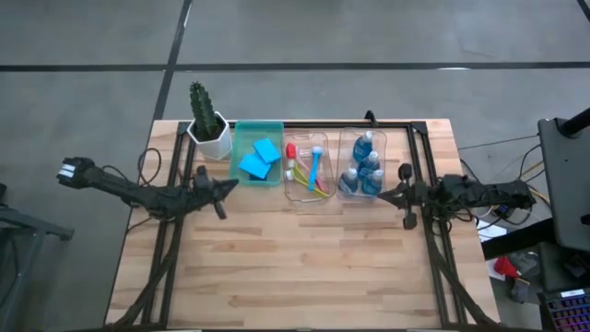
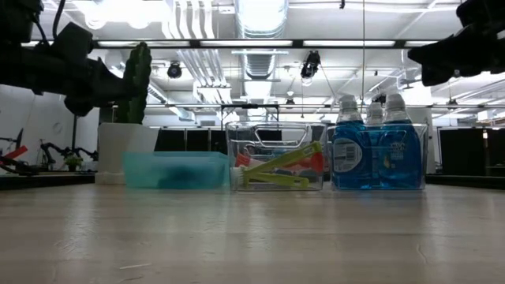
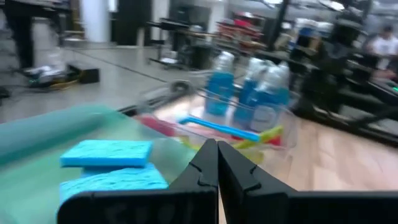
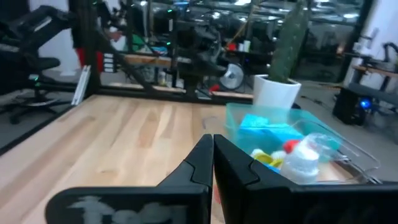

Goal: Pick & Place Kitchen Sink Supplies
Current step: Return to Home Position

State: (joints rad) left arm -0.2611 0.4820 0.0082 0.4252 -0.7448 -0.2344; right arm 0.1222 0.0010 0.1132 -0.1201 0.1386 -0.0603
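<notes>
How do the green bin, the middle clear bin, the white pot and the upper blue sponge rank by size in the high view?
1. Green bin and middle clear bin: they look nearly alike, so I do not rank one above the other.
2. White pot.
3. Upper blue sponge, clearly the smallest.

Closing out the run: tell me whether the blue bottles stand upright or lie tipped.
Upright: the low view shows the blue bottles standing caps-up inside the clear bin.
</notes>
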